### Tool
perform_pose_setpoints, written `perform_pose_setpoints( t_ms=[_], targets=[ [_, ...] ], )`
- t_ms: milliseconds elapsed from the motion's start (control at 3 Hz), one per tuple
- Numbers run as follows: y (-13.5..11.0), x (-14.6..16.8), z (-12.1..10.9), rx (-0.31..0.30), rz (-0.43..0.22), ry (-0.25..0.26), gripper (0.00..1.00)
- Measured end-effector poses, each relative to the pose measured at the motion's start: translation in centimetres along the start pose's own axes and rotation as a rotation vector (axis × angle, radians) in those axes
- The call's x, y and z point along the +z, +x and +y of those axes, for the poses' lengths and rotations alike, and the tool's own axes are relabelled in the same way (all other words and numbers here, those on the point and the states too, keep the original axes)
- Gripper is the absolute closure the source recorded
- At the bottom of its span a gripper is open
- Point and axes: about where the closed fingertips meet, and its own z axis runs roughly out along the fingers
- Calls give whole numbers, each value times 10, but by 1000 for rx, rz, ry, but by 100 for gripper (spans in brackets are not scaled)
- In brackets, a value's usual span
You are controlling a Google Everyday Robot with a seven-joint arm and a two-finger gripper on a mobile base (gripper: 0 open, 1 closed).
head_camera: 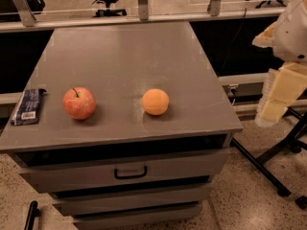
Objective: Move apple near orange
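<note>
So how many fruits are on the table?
2. The apple is near the front left, the orange to its right, apart from it. None seem hidden. The gripper hangs beside the table, on the right.

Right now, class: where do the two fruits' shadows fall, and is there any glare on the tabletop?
Camera view: the apple and orange cast short, soft shadows toward the front, so light comes from above; a faint pale sheen marks the tabletop left of the orange; the claw, beyond the table's right edge, is brightly lit.
</note>
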Motion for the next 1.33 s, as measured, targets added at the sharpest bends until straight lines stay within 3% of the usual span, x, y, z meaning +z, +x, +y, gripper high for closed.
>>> perform_pose_setpoints(
  t_ms=[333,1000,1333],
  targets=[
    [-48,7,-13,-118,-38,-6,0],
    [-222,43,-22,-459,-193,-76,0],
    [-313,85,-22,-560,-248,-156,0]
  ],
)
